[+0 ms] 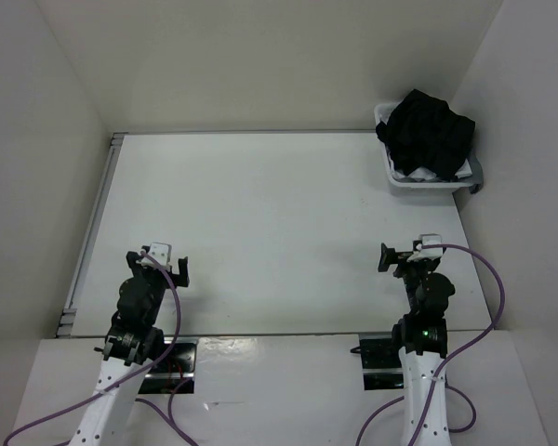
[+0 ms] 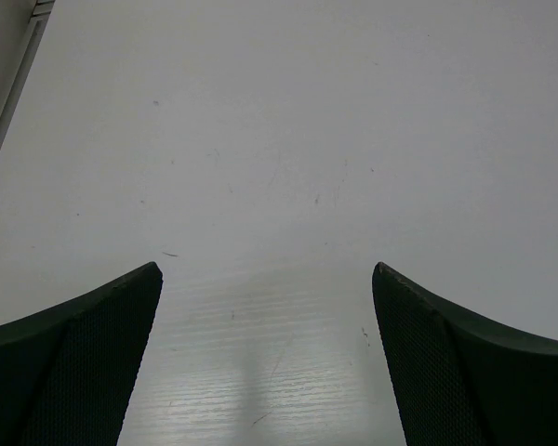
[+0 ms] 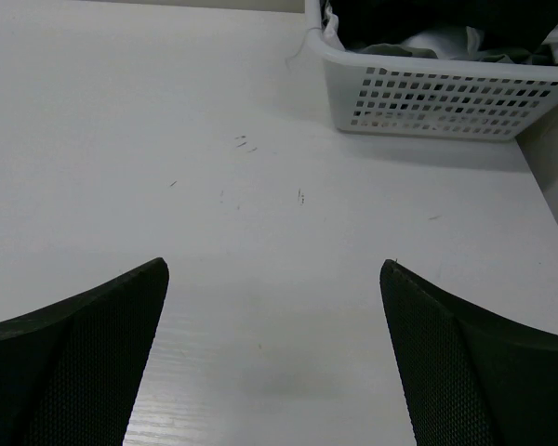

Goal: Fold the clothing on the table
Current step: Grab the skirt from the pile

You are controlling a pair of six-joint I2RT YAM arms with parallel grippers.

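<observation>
**At the near edge, both hands spread wide; the black clothing is sitting in the far basket**

At the near edge of the large flat white table [image 1: 279, 223], the two arms are standing side by side, each trailing a purple cable [image 1: 177, 307]. The left hand [image 1: 163, 260] is hovering over the near left part of the table, its two dark fingers [image 2: 84, 362] spread wide apart and nothing lying between them. Its wrist view is showing only bare, lightly scuffed tabletop [image 2: 279, 139]. The right hand [image 1: 400, 255] is hovering over the near right part, its fingers [image 3: 84, 362] likewise spread wide and gripping nothing. The two hands are sitting well apart from each other.

Along the left side a thin metal edge rail [image 1: 88, 232] is running towards the far end. At the far right corner a small white perforated plastic basket [image 1: 418, 183] is resting, well apart from both hands, and in the right wrist view its latticed wall [image 3: 428, 93] is facing the right hand. The black clothing of soft matte fabric [image 1: 428, 135] is lying bunched in a heap inside this basket, rising above its rim. A white garment [image 3: 437, 42] is peeking out beneath it.
</observation>
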